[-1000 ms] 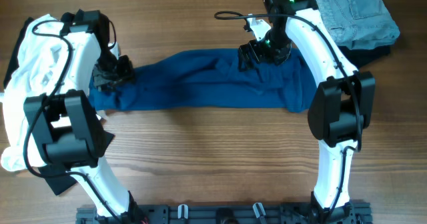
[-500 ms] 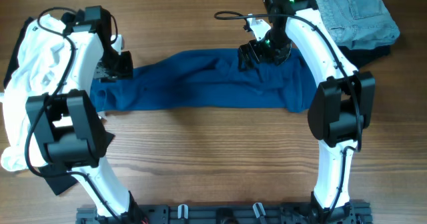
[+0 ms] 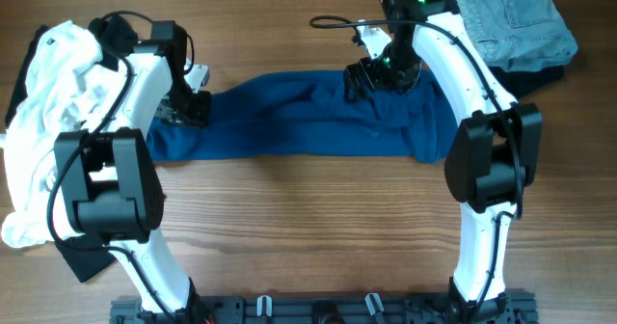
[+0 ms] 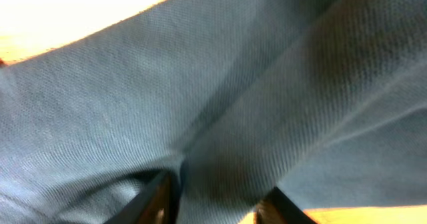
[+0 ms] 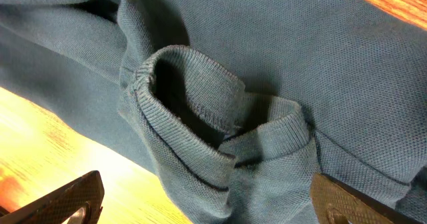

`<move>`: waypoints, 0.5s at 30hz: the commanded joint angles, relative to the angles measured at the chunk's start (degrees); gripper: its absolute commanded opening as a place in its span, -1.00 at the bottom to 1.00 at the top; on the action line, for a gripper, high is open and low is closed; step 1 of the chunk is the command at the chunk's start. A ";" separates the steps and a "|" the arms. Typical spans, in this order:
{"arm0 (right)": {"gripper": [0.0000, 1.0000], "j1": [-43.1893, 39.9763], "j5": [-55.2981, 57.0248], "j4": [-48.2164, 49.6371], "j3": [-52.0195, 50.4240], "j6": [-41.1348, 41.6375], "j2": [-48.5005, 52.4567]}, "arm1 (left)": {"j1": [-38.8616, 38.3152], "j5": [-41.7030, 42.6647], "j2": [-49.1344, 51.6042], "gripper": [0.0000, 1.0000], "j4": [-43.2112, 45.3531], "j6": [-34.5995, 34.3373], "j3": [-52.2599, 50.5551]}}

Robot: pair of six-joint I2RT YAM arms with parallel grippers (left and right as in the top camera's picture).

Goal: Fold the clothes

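One teal-blue polo shirt (image 3: pixel 289 121) lies across the middle of the wooden table (image 3: pixel 308 228), gathered into a long band that runs from the left arm to the right arm. The overhead view alone takes in the rest. One pair of pale denim jeans (image 3: pixel 511 15) lies folded at the far right corner on a dark cloth (image 3: pixel 535 71). A heap of white cloth (image 3: pixel 43 93) sits at the left edge, and a black cable (image 3: pixel 333 21) loops beside the right arm.

From above, the left gripper (image 3: pixel 188 107) sits on the shirt's left end, its jaws hidden under the wrist. The left wrist camera shows knit cloth filling nearly the whole frame, with a raised ridge of it running down between the two fingers (image 4: pixel 155 201), which stand fairly close together. Whether they actually pinch the ridge cannot be told.

The right gripper (image 3: pixel 371 78) hangs over the shirt's upper right part. Its wrist camera shows the fingers (image 5: pixel 63 201) spread wide at the frame's two bottom corners, holding nothing. Between them a ribbed knit edge (image 5: pixel 200 97) curls into an open loop. Whether that edge is a collar or a cuff is unclear.
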 commanded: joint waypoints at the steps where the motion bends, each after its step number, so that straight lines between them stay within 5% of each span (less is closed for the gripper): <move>1: 1.00 -0.09 -1.33 0.28 1.25 0.17 -1.64 | 0.26 -1.20 -0.48 -0.80 2.99 0.96 -0.48; 6: 0.99 -0.09 -1.33 0.39 1.25 0.22 -1.64 | 0.24 -5.70 -0.55 -0.92 9.20 -5.33 0.39; 15: 0.99 -0.09 -1.33 1.25 1.25 0.42 -1.64 | 0.13 -9.57 -0.55 -0.92 24.35 -4.72 4.22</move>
